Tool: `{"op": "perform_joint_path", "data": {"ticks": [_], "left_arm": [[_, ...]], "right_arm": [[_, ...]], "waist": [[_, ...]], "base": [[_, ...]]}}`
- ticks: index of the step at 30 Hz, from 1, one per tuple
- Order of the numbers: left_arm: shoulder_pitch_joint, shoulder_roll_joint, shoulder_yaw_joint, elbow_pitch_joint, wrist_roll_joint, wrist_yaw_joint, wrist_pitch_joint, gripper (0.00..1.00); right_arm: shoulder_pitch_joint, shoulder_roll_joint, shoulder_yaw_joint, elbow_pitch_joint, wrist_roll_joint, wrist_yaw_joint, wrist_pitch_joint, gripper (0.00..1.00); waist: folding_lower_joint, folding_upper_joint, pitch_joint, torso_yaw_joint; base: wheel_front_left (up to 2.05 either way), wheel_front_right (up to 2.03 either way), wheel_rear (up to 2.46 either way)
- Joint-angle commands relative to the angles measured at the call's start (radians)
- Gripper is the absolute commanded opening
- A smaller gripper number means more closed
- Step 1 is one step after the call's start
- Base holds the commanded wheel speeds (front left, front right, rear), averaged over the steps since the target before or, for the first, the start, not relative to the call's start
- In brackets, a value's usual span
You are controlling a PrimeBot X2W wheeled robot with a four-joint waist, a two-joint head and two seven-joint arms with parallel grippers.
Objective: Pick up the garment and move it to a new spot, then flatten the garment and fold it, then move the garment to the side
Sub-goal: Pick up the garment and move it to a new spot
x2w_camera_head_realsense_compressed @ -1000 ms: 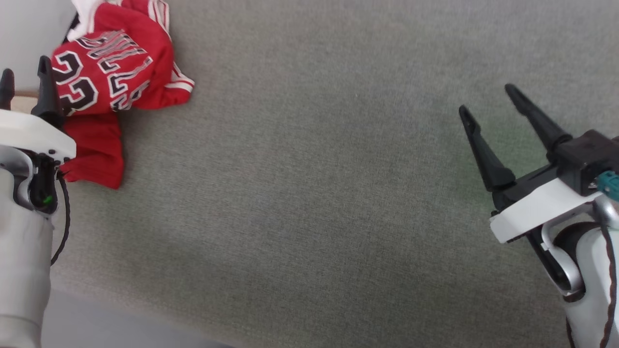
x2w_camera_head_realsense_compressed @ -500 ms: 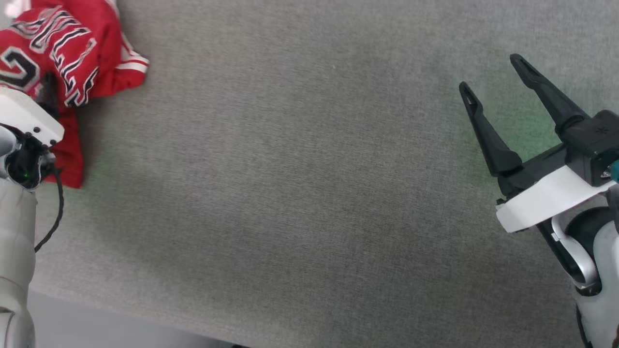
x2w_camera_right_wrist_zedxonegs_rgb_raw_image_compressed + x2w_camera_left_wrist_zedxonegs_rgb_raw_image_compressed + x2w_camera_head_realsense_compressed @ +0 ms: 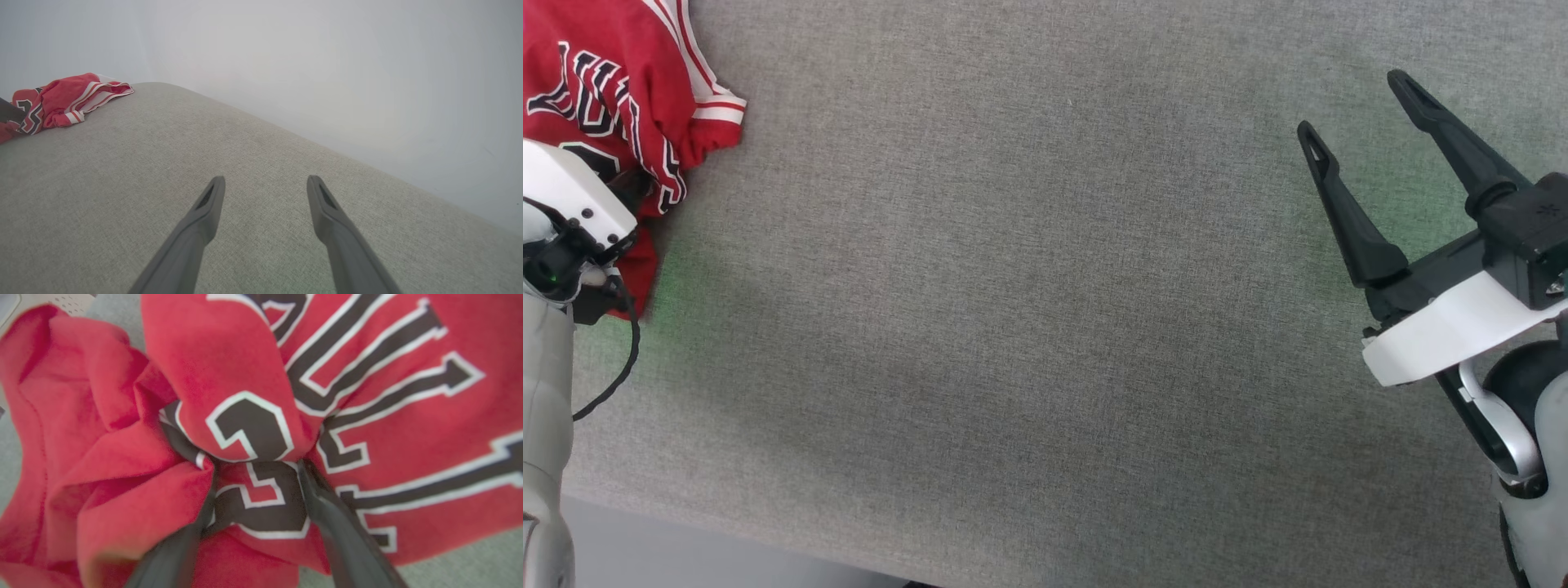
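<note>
Red "BULLS" jersey (image 3: 605,73) lies crumpled at the far left corner of a grey fabric surface (image 3: 1045,327), cut off by the head view's top and left edges. Your left tool (image 3: 257,475) is down in the heap. Its fingers are apart, tips sunk in the folds w/ a ridge of lettered cloth between them, not clamped. Right tool (image 3: 1352,104) hangs w/ fingers apart over bare surface at the right, well apart from the jersey.

Risks, as I judge them: closing now may catch just one thin fold, so the jersey slips out on the lift — or comes up as a tight wad that's hard to flatten. Tips look pressed low, so they could pinch the surface's fabric too. Jersey sits near the surface's rim, so a sideways drag could push it off. Right tool is too far to help w/ a slip.
</note>
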Motion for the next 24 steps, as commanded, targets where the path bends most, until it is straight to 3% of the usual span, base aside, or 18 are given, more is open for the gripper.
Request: {"op": "perform_joint_path", "data": {"ticks": [1,2,15,24], "left_arm": [[0.041,-0.054,-0.006,0.023,-0.013,-0.001,0.034,0.7],[0.041,-0.052,-0.006,0.022,-0.011,0.0,0.026,0.0],[-0.057,0.053,-0.043,-0.016,0.033,-0.023,-0.11,0.0],[-0.095,0.115,-0.121,-0.133,0.058,-0.03,-0.184,0.0]], "right_arm": [[-0.012,0.002,0.001,-0.007,-0.008,0.0,0.003,1.0],[-0.013,0.003,0.002,-0.008,-0.009,0.0,0.006,1.0],[0.012,0.027,-0.019,0.046,0.0,0.0,-0.061,1.0],[0.043,0.07,-0.032,0.121,0.017,0.0,-0.144,1.0]], "waist": [[0.0,0.0,-0.001,0.0],[0.0,0.0,-0.002,0.0],[0.0,0.0,-0.1,0.026],[0.0,0.0,-0.211,0.039]], "base": [[0.0,0.0,0.0],[0.0,0.0,0.0],[0.0,0.0,0.0],[0.0,0.0,0.0]]}}
